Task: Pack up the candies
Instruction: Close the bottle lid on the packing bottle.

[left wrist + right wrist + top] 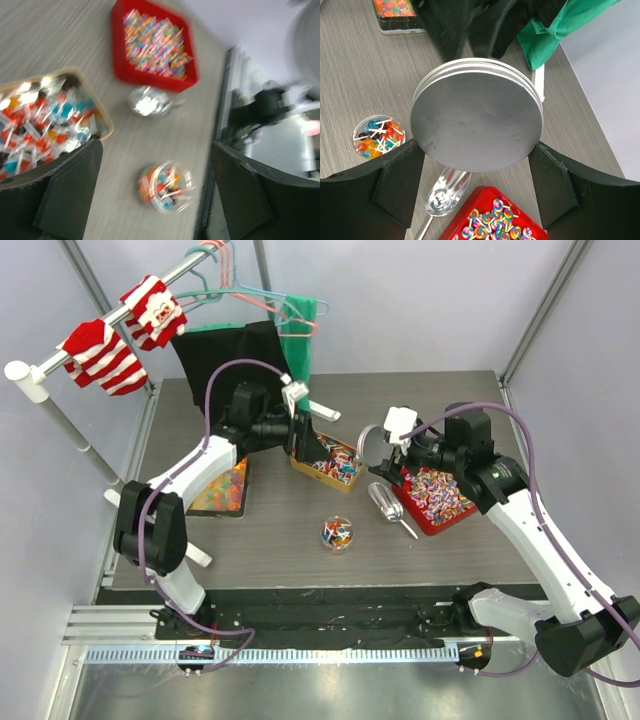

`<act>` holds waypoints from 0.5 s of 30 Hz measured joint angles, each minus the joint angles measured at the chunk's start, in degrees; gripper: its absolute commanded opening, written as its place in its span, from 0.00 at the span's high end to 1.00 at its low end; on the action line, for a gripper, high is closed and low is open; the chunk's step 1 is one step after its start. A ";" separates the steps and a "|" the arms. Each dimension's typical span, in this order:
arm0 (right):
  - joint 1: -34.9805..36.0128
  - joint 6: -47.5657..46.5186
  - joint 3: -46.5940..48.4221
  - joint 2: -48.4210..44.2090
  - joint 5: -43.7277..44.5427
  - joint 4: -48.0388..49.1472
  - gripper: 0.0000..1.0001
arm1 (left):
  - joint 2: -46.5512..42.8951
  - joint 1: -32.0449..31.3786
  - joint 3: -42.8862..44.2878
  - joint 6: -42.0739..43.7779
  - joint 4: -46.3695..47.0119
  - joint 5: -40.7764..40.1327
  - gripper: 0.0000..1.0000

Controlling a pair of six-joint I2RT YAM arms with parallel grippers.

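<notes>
The candies lie in three trays: ball lollipops in a tan tray (pixel 330 462) (pixel 40 120), swirl lollipops in a red tray (pixel 437 492) (pixel 152 45) (pixel 495 225), and gummies in a black tray (pixel 222 490) (pixel 395 7). A small clear jar (pixel 337 533) (pixel 165 187) (pixel 378 136) stands upright with mixed candies inside. My left gripper (pixel 300 445) (pixel 156 150) hovers open over the tan tray's edge, holding nothing. My right gripper (pixel 385 455) (pixel 476 147) is shut on a round silver lid (pixel 476 112), above the table between the tan and red trays.
A silver scoop (pixel 388 505) (pixel 147 101) (pixel 445 192) lies between the jar and the red tray. At the back stand a rail with striped socks (pixel 105 355), hangers, a black cloth (pixel 235 355) and a green cloth (pixel 555 30).
</notes>
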 measured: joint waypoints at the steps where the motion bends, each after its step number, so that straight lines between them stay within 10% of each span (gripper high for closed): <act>1: 0.00 0.00 -0.02 0.17 0.02 0.02 0.39 | -0.33 -0.31 -1.36 3.45 -2.43 -1.77 0.01; 15: 0.00 0.00 -0.31 1.66 0.55 0.02 0.39 | -16.09 -6.47 -30.60 30.38 -9.66 -16.79 0.00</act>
